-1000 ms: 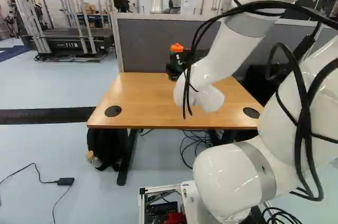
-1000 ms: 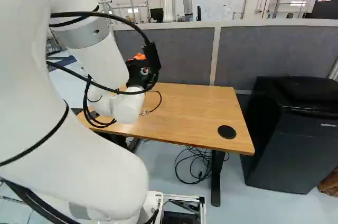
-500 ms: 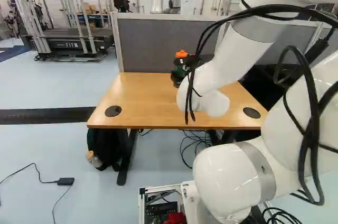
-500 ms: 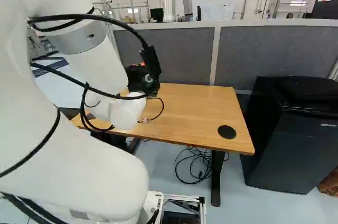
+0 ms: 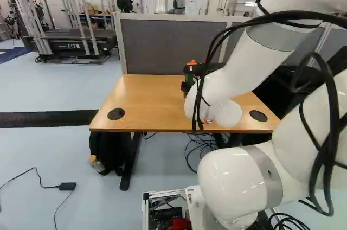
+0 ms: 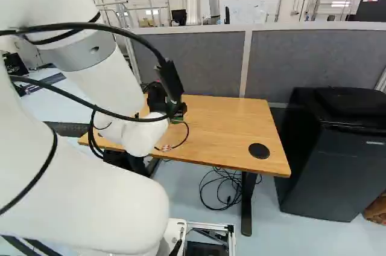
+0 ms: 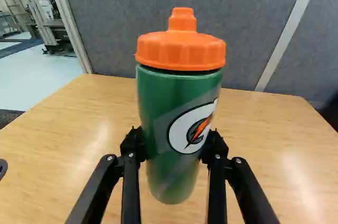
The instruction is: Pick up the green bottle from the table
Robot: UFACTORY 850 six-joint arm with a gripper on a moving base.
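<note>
Smooth green bottle (image 7: 158, 100) between 2 fingers (image 7: 132, 152)

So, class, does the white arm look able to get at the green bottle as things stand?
Yes, it seems so: its fingers appear closed on the green bottle from both sides, with nothing visible in between.

Green bottle (image 7: 169, 97) is mostly blocked in both base views, and the wrist view chops off the near edge of the table (image 7: 79, 129), fwiw.
</note>
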